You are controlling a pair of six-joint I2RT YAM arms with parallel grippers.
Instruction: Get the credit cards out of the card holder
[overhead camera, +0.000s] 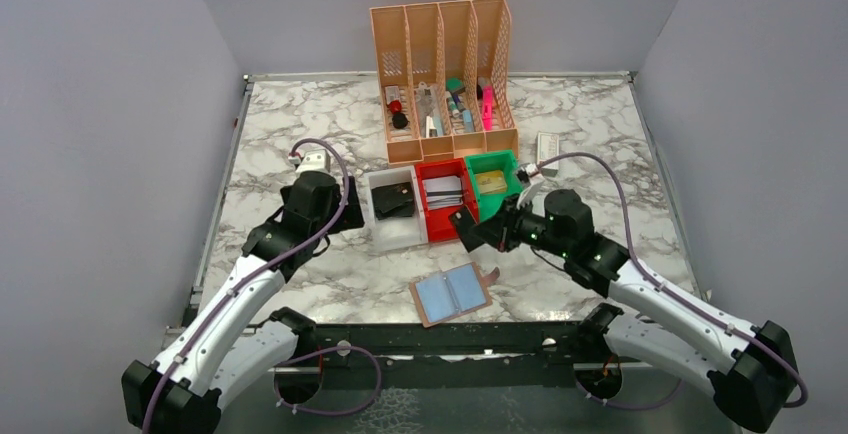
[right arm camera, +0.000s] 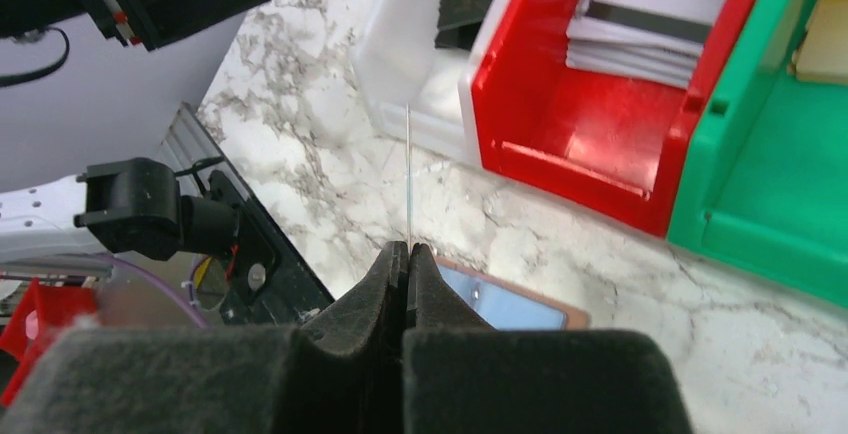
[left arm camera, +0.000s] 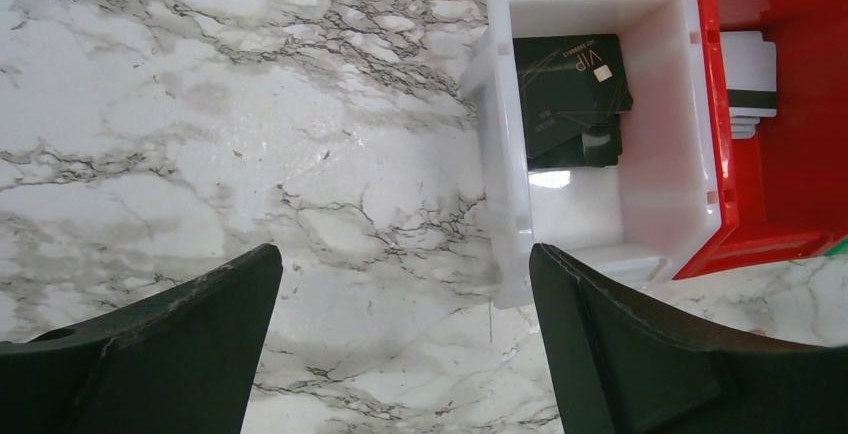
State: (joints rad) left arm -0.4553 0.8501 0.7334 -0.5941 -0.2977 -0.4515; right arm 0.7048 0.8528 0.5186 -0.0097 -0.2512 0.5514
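Overhead, two robot arms reach in from the bottom edge onto a marble table (overhead camera: pixel 300 154). Just below centre lies the card holder (overhead camera: pixel 487 276), a tan-brown sleeve spread open and flat. No credit cards show in its bluish pockets, and neither arm touches it. Above it, at mid-frame, three small bins stand in a row: a white bin (overhead camera: pixel 400 234), a red bin (overhead camera: pixel 440 162) and a green bin (overhead camera: pixel 490 158).

In the right wrist view, the right gripper (right arm camera: pixel 408 254) fills the lower centre with its fingers pressed together. They pinch the held card (right arm camera: pixel 408 174), which is seen edge-on as a thin upright line. The card's top edge lines up with the near wall of the white bin, and the card holder shows on the table below it.

In the left wrist view, the left gripper (left arm camera: pixel 405 264) has its fingers spread wide and holds nothing. It hangs over bare marble just left of the white bin, where dark cards (left arm camera: pixel 570 94) lie in a loose stack at the upper right.

The step in hand appears to be carrying this one card to a bin, though which bin cannot be told. The pinch looks to catch only the card's lower edge, so a slow, steady move should suit. The card's edge would need to rise above the bin wall before crossing. Once over the bin floor, the card could be lowered and the fingers parted.
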